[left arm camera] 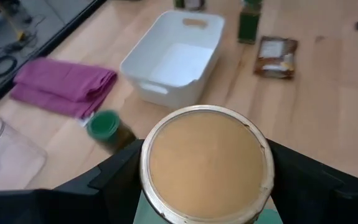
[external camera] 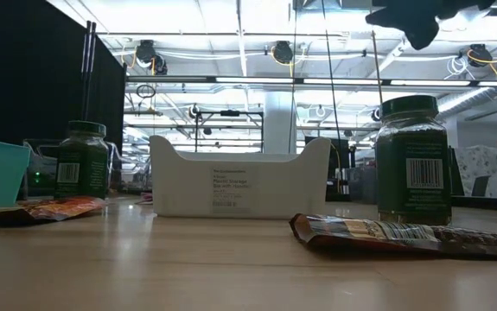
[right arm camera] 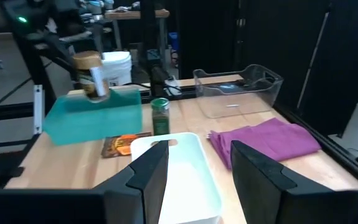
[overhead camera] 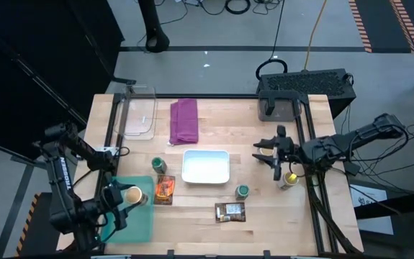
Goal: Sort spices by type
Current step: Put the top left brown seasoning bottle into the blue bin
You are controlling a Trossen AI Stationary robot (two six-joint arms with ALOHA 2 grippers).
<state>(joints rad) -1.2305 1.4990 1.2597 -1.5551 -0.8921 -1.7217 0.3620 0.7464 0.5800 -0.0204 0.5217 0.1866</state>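
Note:
A tan-lidded spice jar (left arm camera: pixel 207 163) hangs over the teal bin (overhead camera: pixel 140 219) at the near left corner, with my left gripper (overhead camera: pixel 124 198) shut on it. My right gripper (right arm camera: pixel 197 177) stands open above the table's right part, nothing between its fingers. Two green-lidded jars (overhead camera: pixel 159 165) (overhead camera: pixel 243 191) stand upright on the wood. The orange packet (overhead camera: pixel 165 189) lies flat beside the bin. Near the front edge lies the dark brown packet (overhead camera: pixel 230 211), also flat. Another tan-lidded jar (overhead camera: pixel 290 179) stands under my right arm. My left gripper pinches the jar between its two fingers (left arm camera: pixel 113 177), one on each side just under the lid's rim (left arm camera: pixel 146 183). The fingers slant down from the near left. The jar (right arm camera: pixel 96 78) is tilted and hangs clear over the teal bin.
A white tray (overhead camera: pixel 225 176) sits mid-table, with a folded purple cloth (overhead camera: pixel 184 120) and a clear container (overhead camera: pixel 139 111) behind it. A black box (overhead camera: pixel 304 85) stands at the far right corner. Bare wood lies along the near edge.

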